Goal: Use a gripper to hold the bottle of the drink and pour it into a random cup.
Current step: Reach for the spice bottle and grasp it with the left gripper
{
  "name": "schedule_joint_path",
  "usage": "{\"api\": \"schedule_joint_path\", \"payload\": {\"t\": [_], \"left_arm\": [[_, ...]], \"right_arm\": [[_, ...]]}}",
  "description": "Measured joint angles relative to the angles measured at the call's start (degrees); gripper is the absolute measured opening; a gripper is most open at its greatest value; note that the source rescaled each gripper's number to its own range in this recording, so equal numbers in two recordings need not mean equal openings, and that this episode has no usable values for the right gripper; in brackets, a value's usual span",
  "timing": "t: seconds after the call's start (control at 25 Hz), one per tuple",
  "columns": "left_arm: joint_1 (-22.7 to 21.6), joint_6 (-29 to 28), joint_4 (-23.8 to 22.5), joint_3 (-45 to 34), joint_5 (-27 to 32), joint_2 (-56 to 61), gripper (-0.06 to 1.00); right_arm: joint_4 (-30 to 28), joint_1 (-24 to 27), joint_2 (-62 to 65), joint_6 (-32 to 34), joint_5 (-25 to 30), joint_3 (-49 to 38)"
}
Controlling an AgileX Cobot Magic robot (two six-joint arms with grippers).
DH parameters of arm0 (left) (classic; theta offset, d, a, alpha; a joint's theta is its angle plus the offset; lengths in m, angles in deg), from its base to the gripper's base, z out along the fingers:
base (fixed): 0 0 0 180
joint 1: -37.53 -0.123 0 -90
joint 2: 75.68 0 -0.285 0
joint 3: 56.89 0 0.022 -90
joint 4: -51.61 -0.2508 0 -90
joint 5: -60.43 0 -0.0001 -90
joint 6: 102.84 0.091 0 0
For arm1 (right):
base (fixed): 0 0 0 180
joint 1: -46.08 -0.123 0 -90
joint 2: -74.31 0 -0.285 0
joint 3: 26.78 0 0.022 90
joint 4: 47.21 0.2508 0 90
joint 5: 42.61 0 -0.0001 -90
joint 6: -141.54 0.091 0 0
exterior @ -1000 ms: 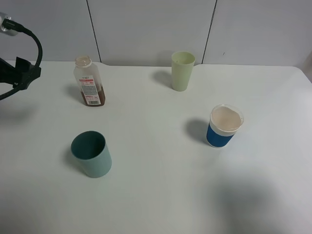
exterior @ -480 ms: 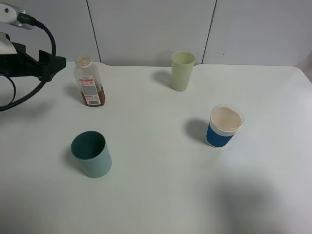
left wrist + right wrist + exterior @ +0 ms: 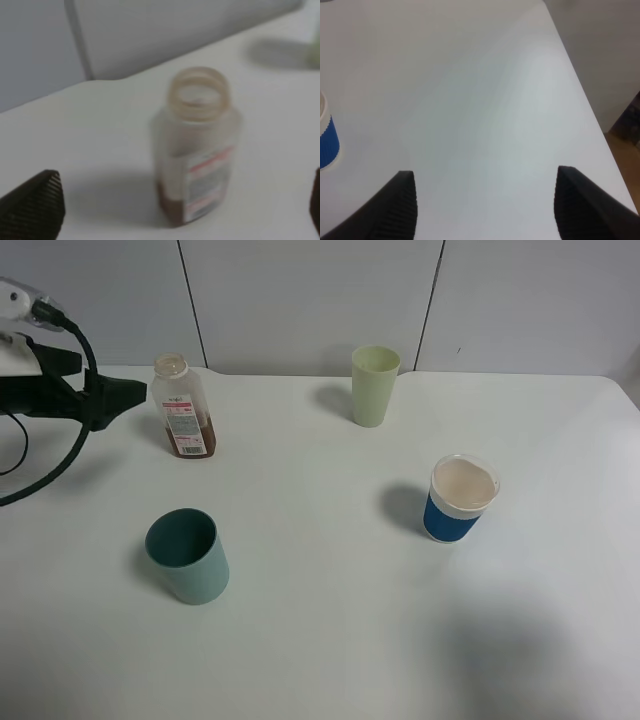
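Note:
The clear bottle (image 3: pixel 183 410) stands upright and uncapped at the back left of the table, with a little reddish-brown drink (image 3: pixel 192 447) at its bottom. My left gripper (image 3: pixel 112 392) is open, just left of the bottle and apart from it. In the left wrist view the bottle (image 3: pixel 197 145) stands ahead between the black ribbed fingertips (image 3: pixel 37 205), with the drink (image 3: pixel 172 210) low inside. The blue cup with a white band (image 3: pixel 460 498) stands right of centre and appears at the edge of the right wrist view (image 3: pixel 326 142). My right gripper (image 3: pixel 487 200) is open and empty over bare table.
A tall pale green cup (image 3: pixel 375 385) stands at the back centre. A dark teal cup (image 3: pixel 188 556) stands at the front left. The table's right edge (image 3: pixel 580 95) and the floor beyond show in the right wrist view. A grey panelled wall (image 3: pixel 310 300) runs behind the table.
My left gripper has moved right toward the bottle and now points at it from close by. The bottle and the cups have not moved.

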Motion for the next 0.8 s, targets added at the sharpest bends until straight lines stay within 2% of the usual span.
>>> {"api": "schedule_joint_path", "payload": {"t": [0.12,0.2,0.44,0.8], "left_arm": [[-0.85,0.0,-4.11,1.67,-5.42,-3.69,1.0],[-0.89,0.0,-5.93,3.14,-7.01,-6.15,1.0],[-1.28,0.0,-9.06,7.85,-7.83,-11.56,1.0],[-5.05,0.0,-14.87,13.93,-9.33,-17.51,1.0]], "right_arm": [[0.0,0.0,0.0,0.0,0.0,0.0],[0.0,0.0,0.0,0.0,0.0,0.0],[0.0,0.0,0.0,0.0,0.0,0.0],[0.0,0.0,0.0,0.0,0.0,0.0]]}}
